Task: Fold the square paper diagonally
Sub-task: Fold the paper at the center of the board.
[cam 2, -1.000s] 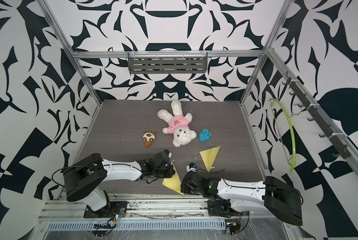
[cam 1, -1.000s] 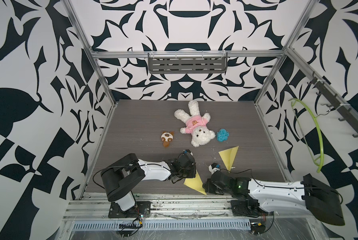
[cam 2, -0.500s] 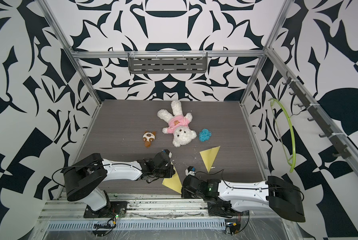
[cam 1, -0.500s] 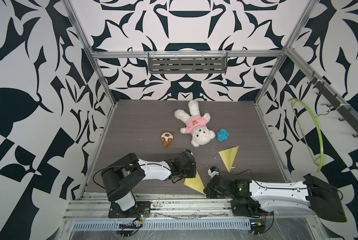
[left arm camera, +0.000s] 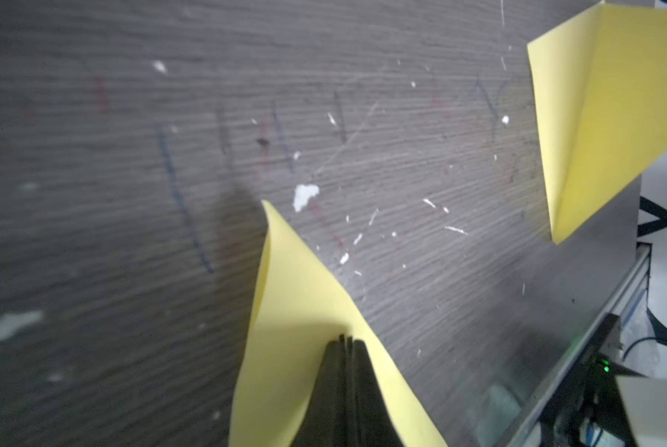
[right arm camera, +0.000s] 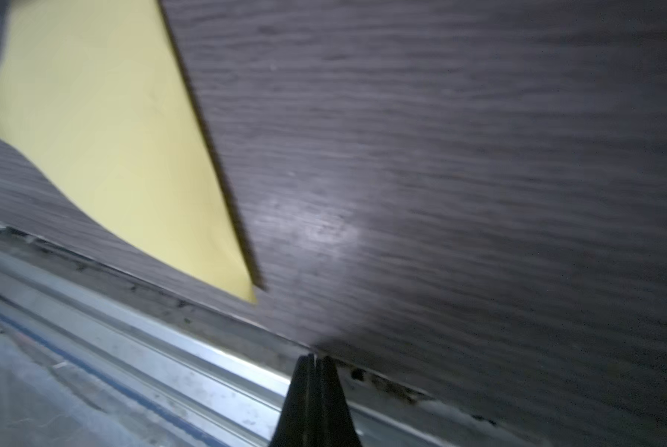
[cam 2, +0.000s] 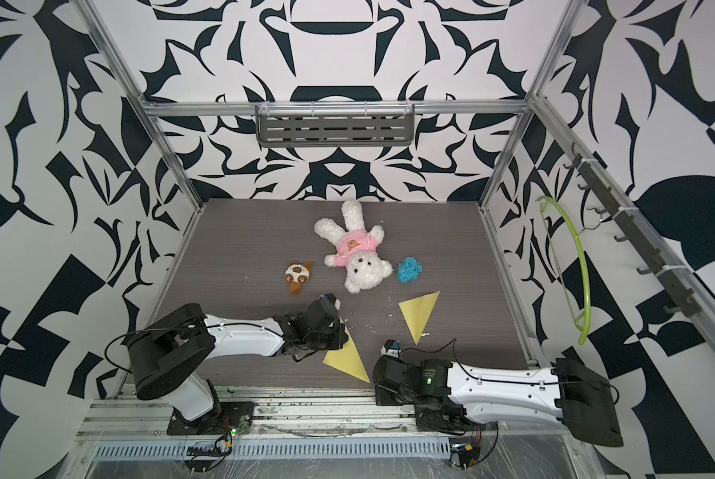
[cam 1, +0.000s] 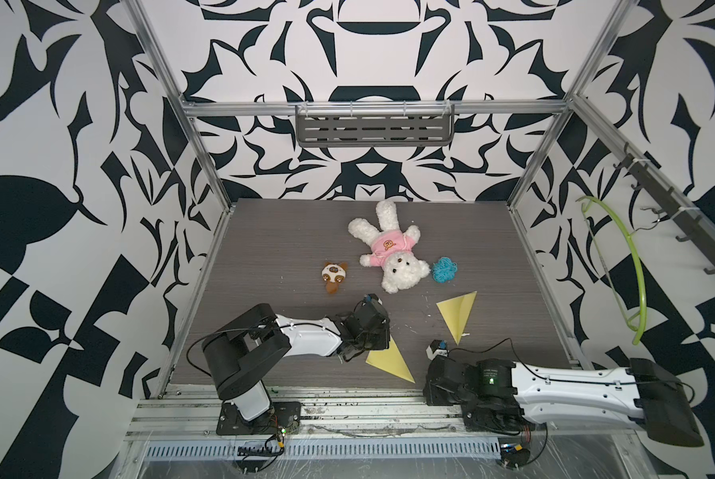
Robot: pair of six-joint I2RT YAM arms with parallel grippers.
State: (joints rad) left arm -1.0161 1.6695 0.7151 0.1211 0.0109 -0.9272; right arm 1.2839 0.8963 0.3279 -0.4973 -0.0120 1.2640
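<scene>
The yellow paper (cam 1: 391, 361) (cam 2: 347, 358) lies as a triangle near the table's front edge, one long tip pointing at the front rail. My left gripper (left arm camera: 345, 340) is shut, its black fingertips resting on this paper (left arm camera: 285, 309), whose edge curls up beside them. In both top views the left wrist covers part of the paper's far end. My right gripper (right arm camera: 315, 358) is shut and holds nothing. It sits at the table's front edge, a short way from the paper's tip (right arm camera: 111, 135).
A second yellow folded triangle (cam 1: 458, 315) (left arm camera: 610, 108) lies to the right. A white teddy in a pink shirt (cam 1: 389, 253), a small brown plush (cam 1: 334, 277) and a blue yarn ball (cam 1: 444, 269) sit mid-table. The aluminium rail (cam 1: 347, 398) runs along the front.
The right arm has drawn back from the paper's tip toward the front rail. The left arm and the paper have moved slightly.
</scene>
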